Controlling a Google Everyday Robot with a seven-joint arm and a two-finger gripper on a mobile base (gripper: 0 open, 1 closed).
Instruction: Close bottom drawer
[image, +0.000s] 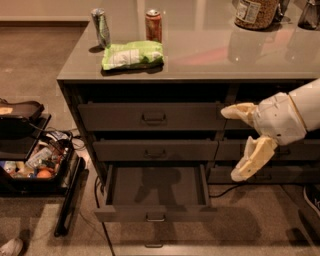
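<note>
The bottom drawer (155, 213) stands pulled out, empty, below the counter's (210, 55) front edge. Just right of it the claw (231, 143) hangs spread wide, gripping nothing. I can't read the lettering on the green bag (132, 54) near the front-left corner.

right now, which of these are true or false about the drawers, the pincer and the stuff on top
1. The bottom drawer is pulled out. True.
2. The pincer grips the bottom drawer's handle. False: it hangs open in front of the right-hand drawer column, above and to the right of the open drawer, holding nothing.
3. A green bag lies on the cabinet top. True.
4. The red can lies inside the bottom drawer. False: it stands upright on the cabinet top, behind the green bag; nothing shows inside the drawer.
5. The two drawers above the bottom drawer are pushed in. True.
</note>
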